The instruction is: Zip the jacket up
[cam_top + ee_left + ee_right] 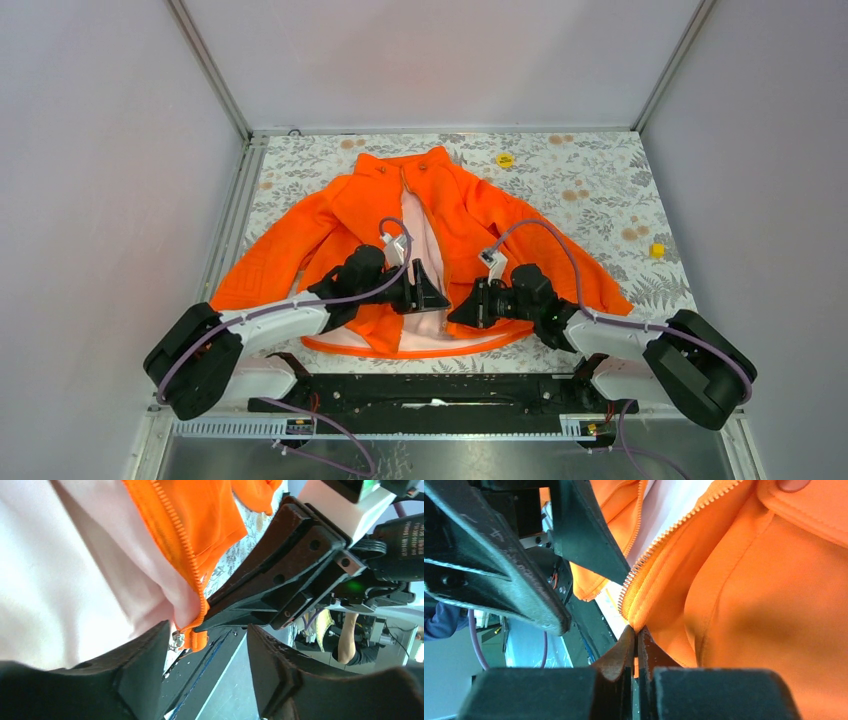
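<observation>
The orange jacket [470, 215] lies flat on the floral table, front open, with white lining [425, 240] showing. My right gripper [467, 310] is shut on the bottom corner of the jacket's right front panel [724, 605], just below the zipper teeth [664, 540]; the pinch shows in the right wrist view [636, 632]. My left gripper [425, 290] is open, close to and facing the right one. In the left wrist view its jaws [207, 630] stand wide apart, with the metal zipper slider [177, 639] at the end of the held zipper edge beside its left finger [135, 680].
A yellow round disc [505, 159] lies by the collar at the back. A small yellow cube [656, 250] sits at the right. Grey walls enclose the table on three sides. A black rail [440, 390] runs along the near edge between the arm bases.
</observation>
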